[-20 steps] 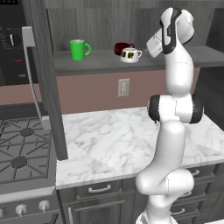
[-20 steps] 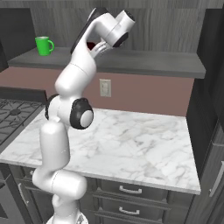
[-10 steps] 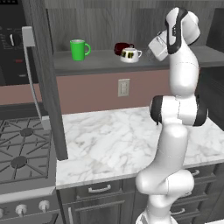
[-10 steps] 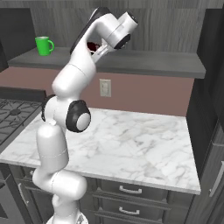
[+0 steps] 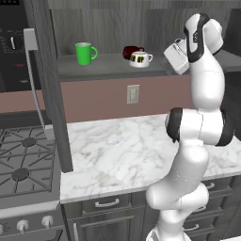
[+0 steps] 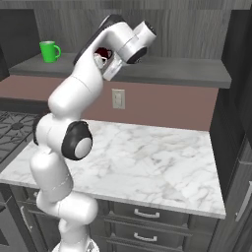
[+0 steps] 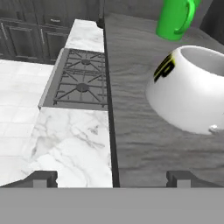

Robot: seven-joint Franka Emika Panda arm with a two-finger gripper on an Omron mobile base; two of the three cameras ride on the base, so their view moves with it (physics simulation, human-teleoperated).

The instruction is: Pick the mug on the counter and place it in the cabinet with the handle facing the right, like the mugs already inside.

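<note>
Left to right on the cabinet shelf (image 5: pixel 113 69): green mug (image 5: pixel 84 53), dark red mug (image 5: pixel 130 51), then my white mug (image 5: pixel 140 59) just in front of the red one. Handle (image 5: pixel 150 57) points right. My hand (image 5: pixel 175 57) sits just right of it, spread wide, holding nothing. I judge the mug light, rigid, glossy, chippable; I'd pinch across the rim wall.

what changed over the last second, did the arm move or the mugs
The open end effector has drawn back to the right, away from the small squat white mug, which stands free on the grey shelf board. The tall green mug and dark red mug stayed put.
</note>
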